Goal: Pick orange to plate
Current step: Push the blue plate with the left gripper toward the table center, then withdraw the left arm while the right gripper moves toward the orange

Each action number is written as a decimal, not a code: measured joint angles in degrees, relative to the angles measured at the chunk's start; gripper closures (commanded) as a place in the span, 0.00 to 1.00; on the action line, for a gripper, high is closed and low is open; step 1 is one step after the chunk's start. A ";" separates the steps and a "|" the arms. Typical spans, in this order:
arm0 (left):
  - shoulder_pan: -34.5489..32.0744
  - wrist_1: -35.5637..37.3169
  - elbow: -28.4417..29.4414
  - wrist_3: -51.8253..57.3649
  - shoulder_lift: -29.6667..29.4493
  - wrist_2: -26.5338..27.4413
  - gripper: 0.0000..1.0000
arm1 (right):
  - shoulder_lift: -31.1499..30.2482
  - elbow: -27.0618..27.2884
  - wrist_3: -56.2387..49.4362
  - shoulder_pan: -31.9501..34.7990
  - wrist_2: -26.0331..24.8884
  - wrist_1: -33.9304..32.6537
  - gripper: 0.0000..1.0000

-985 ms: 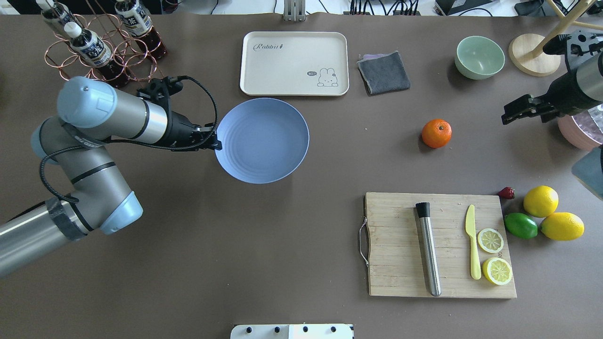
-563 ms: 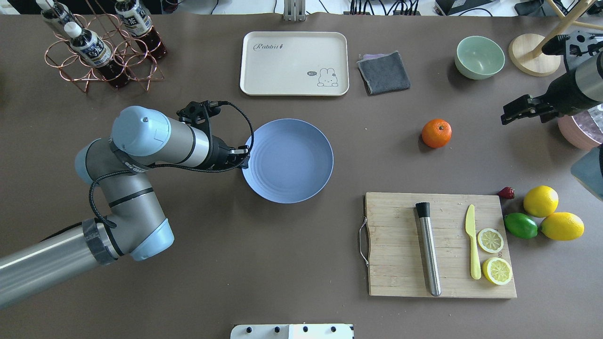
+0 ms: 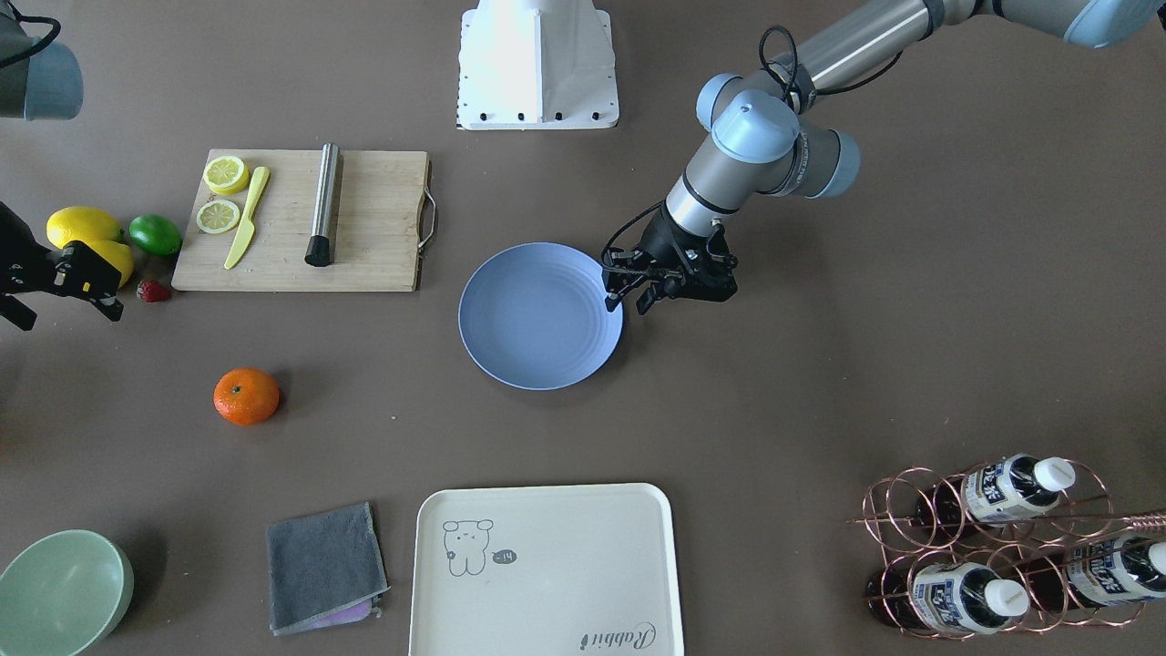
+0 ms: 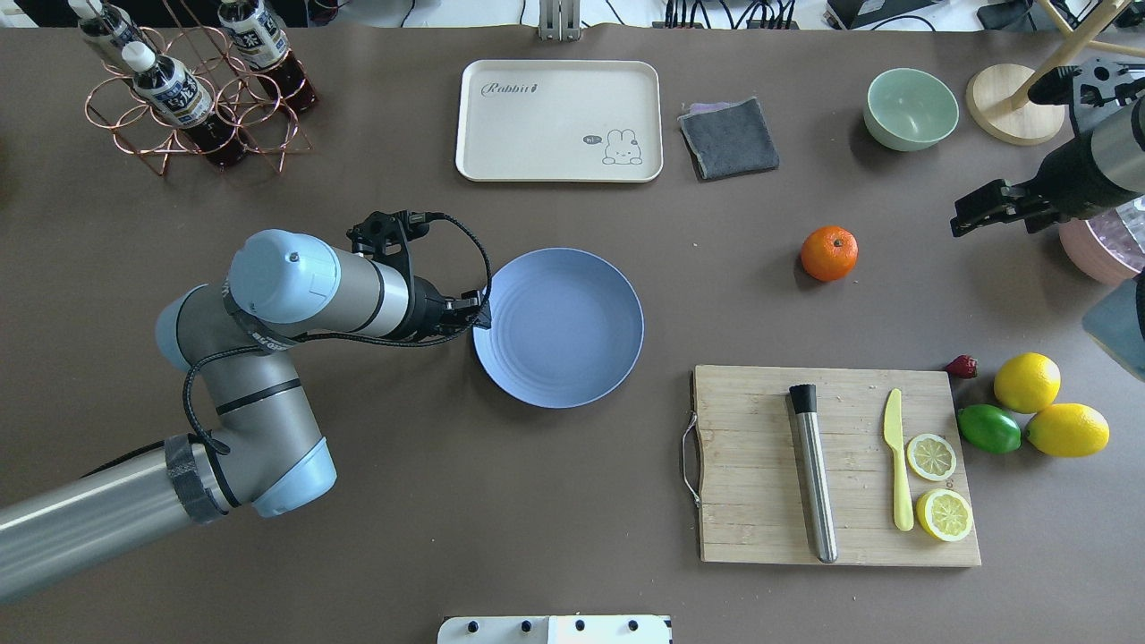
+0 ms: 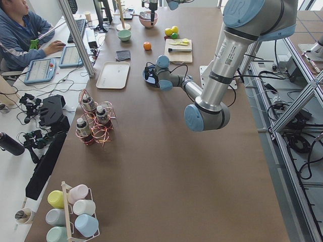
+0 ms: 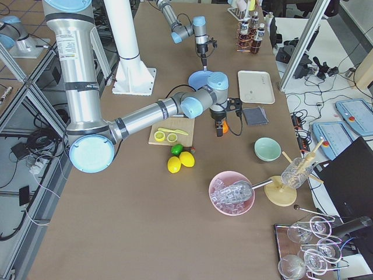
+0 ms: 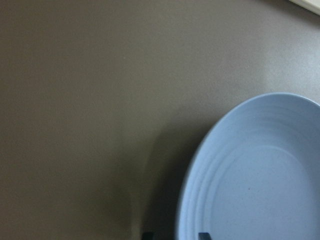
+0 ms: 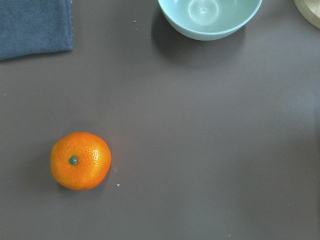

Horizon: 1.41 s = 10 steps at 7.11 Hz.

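While the left gripper (image 4: 481, 318) lets go of the rim of the bare plate (image 4: 572, 344), the orange (image 4: 829, 253) lies well apart on open table (image 4: 733, 295), the right gripper (image 3: 66, 312) spread wide beyond it.

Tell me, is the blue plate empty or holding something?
Empty. The plate shows only bare blue rings; the orange sits apart on the table.

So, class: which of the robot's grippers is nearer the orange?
Right. The right gripper hovers apart from the orange, toward the table's end. The left gripper lets go of the plate at its far rim, with the whole plate between it and the orange.
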 measured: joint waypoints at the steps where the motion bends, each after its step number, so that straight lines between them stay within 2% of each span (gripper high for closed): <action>1: -2.65 0.02 -1.01 2.30 1.32 -2.59 0.02 | 0.41 -0.31 0.00 -0.08 -0.18 -0.10 0.00; 3: -11.83 0.34 -5.04 11.33 7.63 -12.17 0.02 | 1.88 -1.86 0.02 -0.39 -0.68 -0.41 0.00; 6: -31.34 7.58 -7.82 42.70 20.83 -23.94 0.02 | 2.46 -2.76 0.12 -0.68 -0.66 -0.25 0.00; 7: -38.34 13.44 -7.71 55.81 23.90 -25.92 0.02 | 2.35 -2.72 0.09 -0.83 -0.43 -0.13 0.00; 9: -52.30 32.38 -7.48 82.91 27.30 -26.93 0.02 | 2.03 -2.28 -0.14 -1.72 -0.30 -0.03 0.00; 10: -56.81 39.56 -7.20 90.72 29.19 -26.94 0.02 | 2.06 -2.21 -0.37 -2.79 -0.69 -0.06 0.00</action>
